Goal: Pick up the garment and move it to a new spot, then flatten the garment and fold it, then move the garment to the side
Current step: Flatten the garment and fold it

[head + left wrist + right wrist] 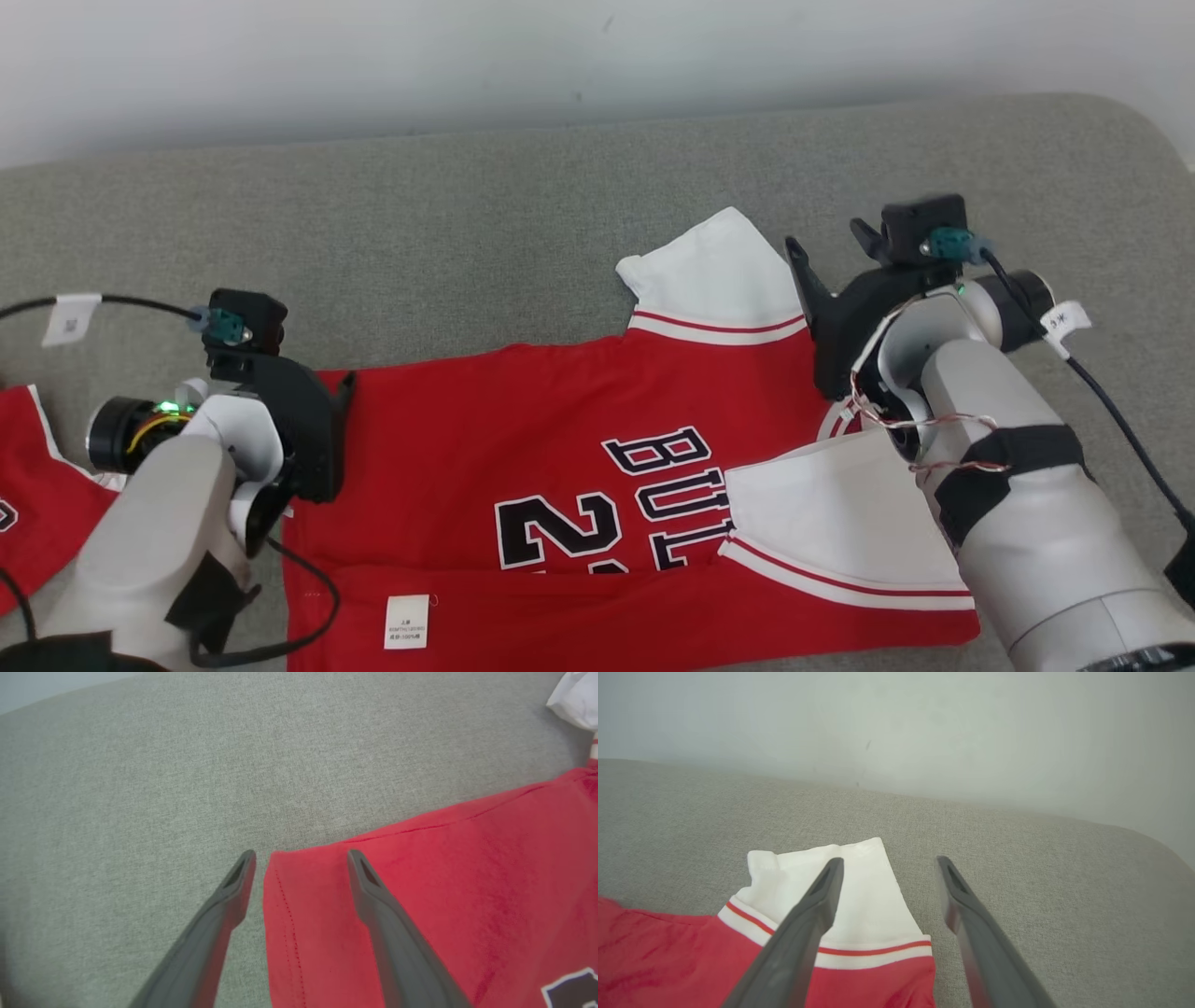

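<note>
The jersey (485,420) is lying partly folded on the table (467,205). The left gripper (301,854) is hovering with jaws wide, the red hem corner sitting between them and spreading toward 4 o'clock. The right gripper (887,861) is gaping too, its 9 o'clock finger crossing the white sleeve (871,905).

Head view: from above, steeply down on the red jersey (560,401) and grey table top.
Left wrist view: low, close over the jersey's hem corner.
Right wrist view: low, facing the wall (896,728), near the white sleeve (868,896).
Shared: jersey, table top.
</note>
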